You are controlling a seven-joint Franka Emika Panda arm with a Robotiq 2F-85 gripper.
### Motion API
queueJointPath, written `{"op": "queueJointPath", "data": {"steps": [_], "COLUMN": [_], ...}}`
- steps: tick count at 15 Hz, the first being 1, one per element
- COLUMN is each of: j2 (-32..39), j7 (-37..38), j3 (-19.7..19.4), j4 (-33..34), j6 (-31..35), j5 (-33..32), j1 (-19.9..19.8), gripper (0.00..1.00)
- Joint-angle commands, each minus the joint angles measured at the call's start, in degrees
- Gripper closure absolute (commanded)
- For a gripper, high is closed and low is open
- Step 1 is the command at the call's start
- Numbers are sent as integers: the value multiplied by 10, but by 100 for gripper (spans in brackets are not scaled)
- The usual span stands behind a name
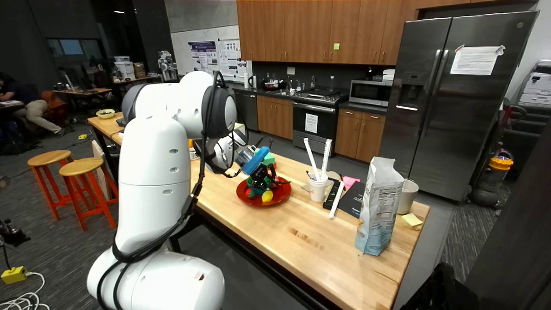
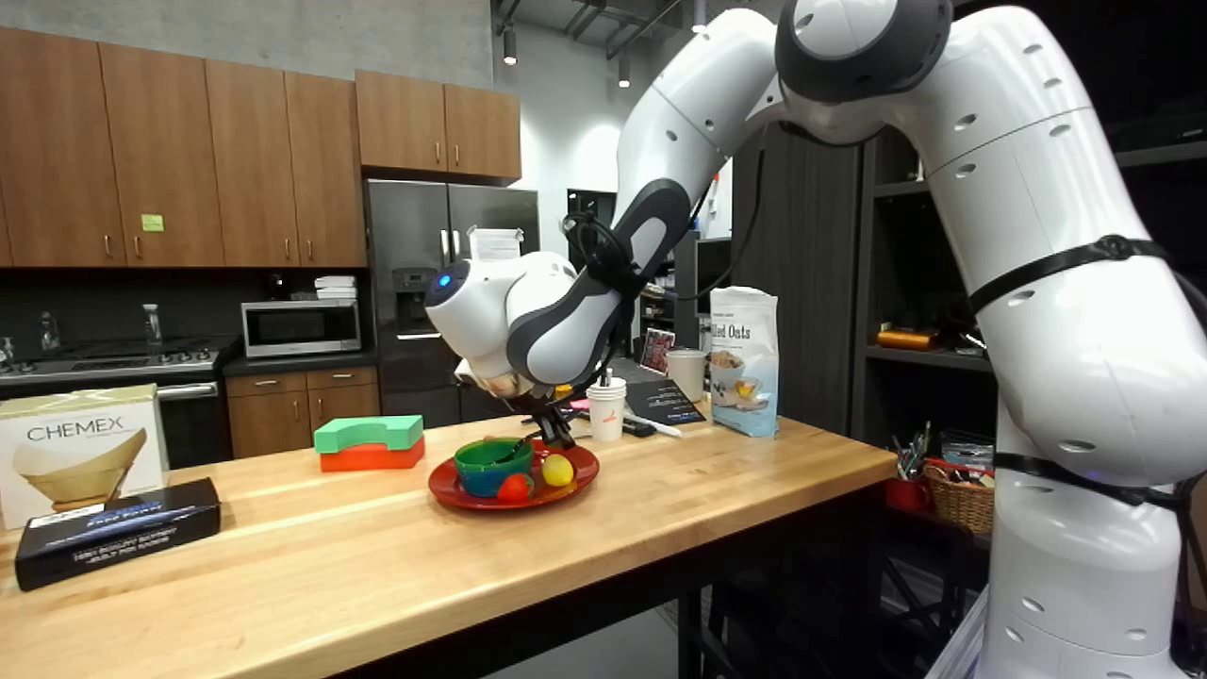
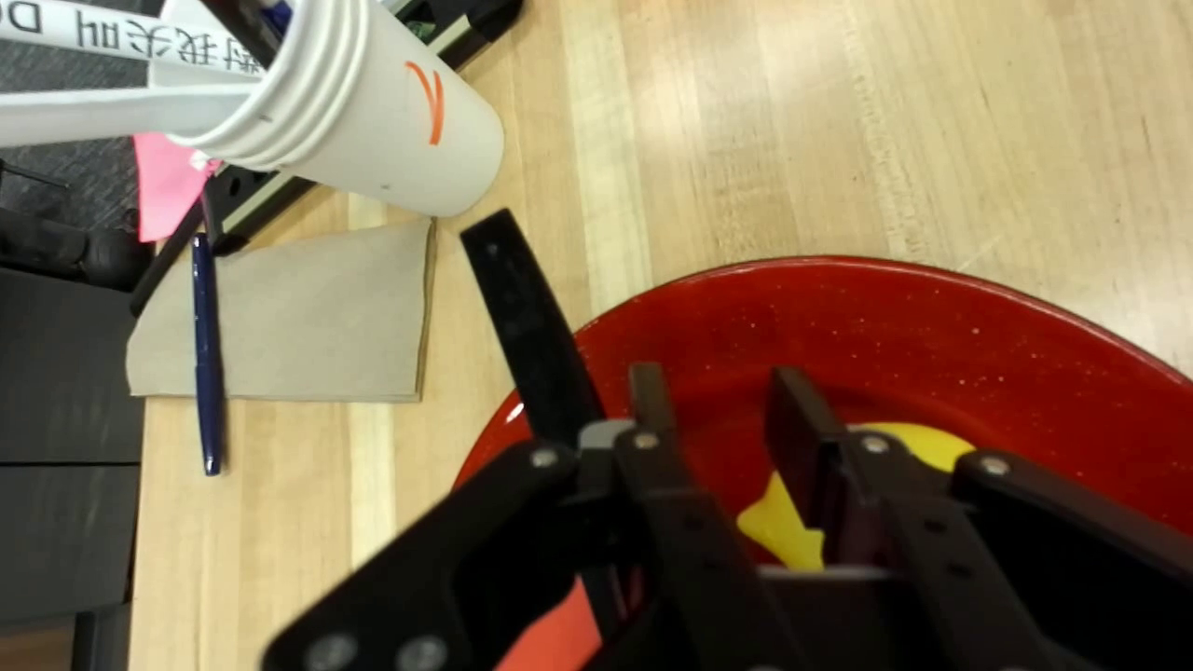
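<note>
My end effector (image 3: 719,382) has its jaws moderately apart, holding nothing. Just outside their gap runs one black handle (image 3: 531,326), probably light, stiff, a little slippery; I would hold it at mid-length. Below and beside me I count one plate (image 3: 820,308), one bowl (image 2: 485,480), one lemon (image 2: 558,471), at least one red fruit (image 2: 515,488).

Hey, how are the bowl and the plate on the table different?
Color: the bowl is green toward the top and blue below, while the plate is red.
Shape: the bowl is deep with tall sides; the plate is shallow.
Width: the bowl is narrower than the plate.
Place: the bowl stands on the plate, and the plate lies on the wooden table.
Shared: both are round.
</note>
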Motion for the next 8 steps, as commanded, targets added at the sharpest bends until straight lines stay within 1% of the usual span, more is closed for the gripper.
{"op": "queueJointPath", "data": {"steps": [1, 2, 4, 8], "j2": [0, 0, -1, 0], "j7": [-4, -9, -23, -29], "j3": [0, 2, 6, 3], "j4": [1, 0, -3, -5], "j6": [-2, 6, 24, 43], "j5": [9, 13, 28, 27], "j1": [0, -2, -7, -4], "gripper": [41, 41, 30, 3]}}
